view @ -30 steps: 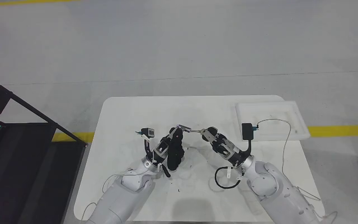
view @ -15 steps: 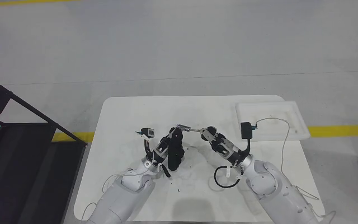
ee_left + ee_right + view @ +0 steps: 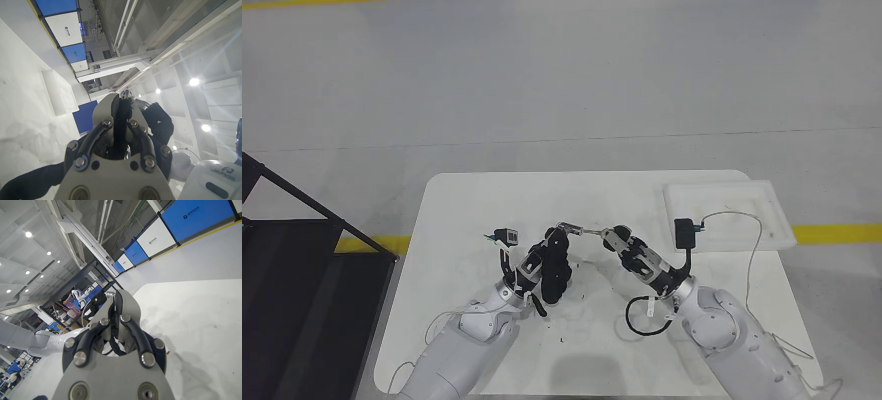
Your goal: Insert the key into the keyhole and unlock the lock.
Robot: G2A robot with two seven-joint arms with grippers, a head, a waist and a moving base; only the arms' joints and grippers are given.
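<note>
Big bright hall, pale grey floor with a yellow line (image 3: 842,234) across it, and in the middle of it all a white table (image 3: 462,230) with rounded corners. Both arms are up over the table's centre, tips almost nose to nose! The left gripper (image 3: 562,236) comes in from the left side, the right gripper (image 3: 606,236) from the right, and between them, lifted off the tabletop, runs the silver hardware (image 3: 577,229). Lock and key are too small here to tell one end from the other. From the left wrist, the left gripper's (image 3: 122,97) fingers are closed on something black between them, with a bit of the silver hardware (image 3: 126,93) poking out past the tips. The other arm's black-covered gripper sits just beside it. On the right wrist, the right gripper's (image 3: 115,296) fingers are clamped flat together, and a shiny end of the silver hardware (image 3: 109,293) juts out at the tip, right up against the left arm's black-wrapped end. At the table's far right corner lies a white tray (image 3: 772,215), and a small black box (image 3: 683,233) with a thin cable is mounted on the right arm. A black rack (image 3: 292,290) stands on the floor off the table's left side.
</note>
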